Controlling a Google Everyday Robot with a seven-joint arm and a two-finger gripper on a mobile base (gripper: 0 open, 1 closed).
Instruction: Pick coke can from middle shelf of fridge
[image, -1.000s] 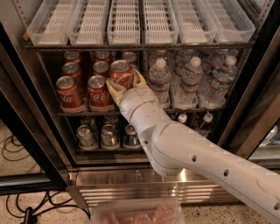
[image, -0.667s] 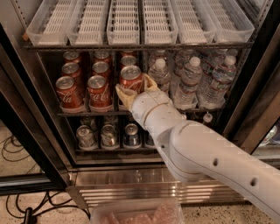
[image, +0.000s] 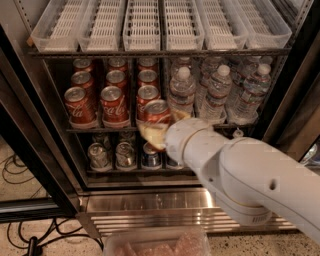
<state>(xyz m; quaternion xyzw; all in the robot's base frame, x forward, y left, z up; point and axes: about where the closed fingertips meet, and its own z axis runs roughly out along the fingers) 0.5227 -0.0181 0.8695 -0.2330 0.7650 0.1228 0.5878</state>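
The fridge (image: 292, 107) stands open in front of me. Red coke cans (image: 114, 103) stand in rows on the left half of the middle shelf (image: 82, 130). My gripper (image: 160, 125) is at the shelf's front edge, shut on one coke can (image: 157, 112). Its yellowish fingers (image: 150, 136) wrap the can from below and from the right. The held can sits slightly lower and nearer to me than the other cans. My white arm reaches in from the lower right and hides part of the shelf.
Water bottles (image: 216, 95) fill the right half of the middle shelf. White slotted trays (image: 144, 25) lie on the shelf above. Silver and blue cans (image: 125, 155) stand on the shelf below. The ribbed steel base (image: 145, 207), a plastic container (image: 155, 244) and floor cables (image: 15, 175) are lower down.
The gripper with the coke can has moved down, right and toward me, from within the third can row to the shelf's front edge. The arm now covers more of the lower right.
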